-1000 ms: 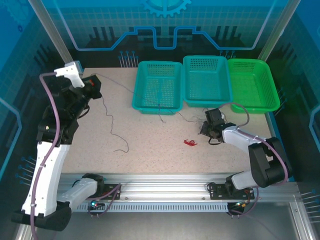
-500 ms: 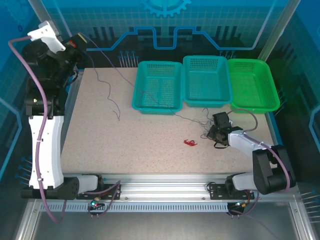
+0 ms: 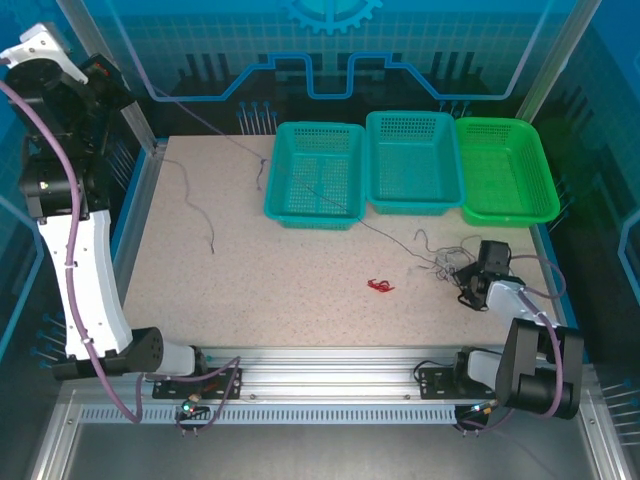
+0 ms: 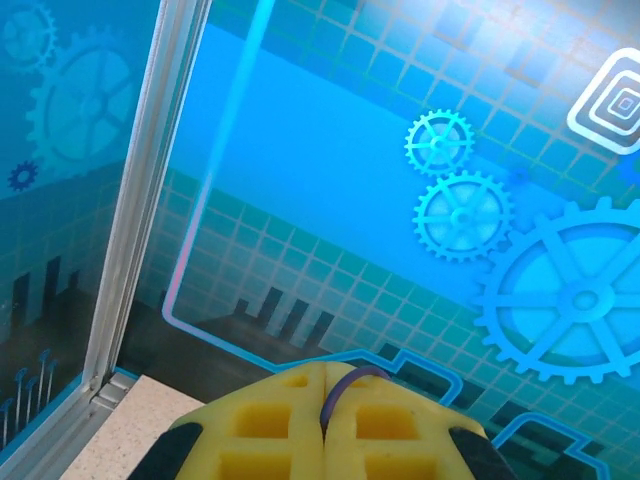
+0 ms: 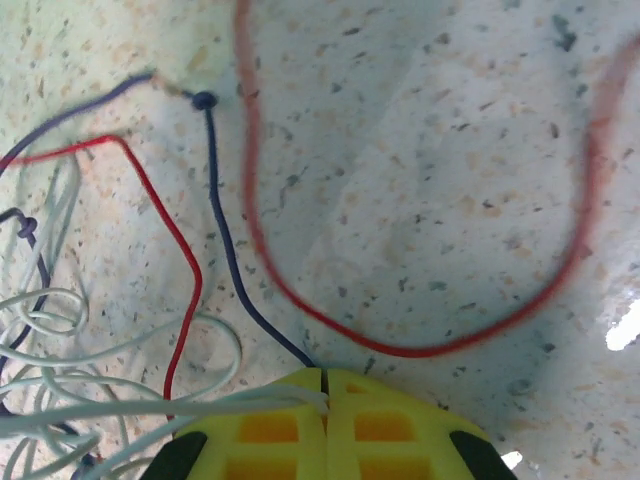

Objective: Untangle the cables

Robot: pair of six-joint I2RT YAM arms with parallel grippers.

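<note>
A: High by the corner post (image 4: 150,200), left gripper (image 4: 325,402) has its pads clenched on one dark wire (image 4: 350,372). The wire runs near-straight across the left teal basket (image 3: 300,205) to the tangle (image 3: 437,260).
B: Low on the table (image 3: 280,270), right gripper (image 5: 325,390) pinches whitish and dark strands there. The red wire (image 5: 420,352) lies loose beside.
A: Advice: draw slowly along the wire's line, anchor firm, stop if a knot cinches.

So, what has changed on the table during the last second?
The left pincer, shut on a dark wire, rose to the far-left corner, drawing that wire out. The right pincer, shut on the tangle, dragged it right and nearer. The red piece and three baskets stayed.
</note>
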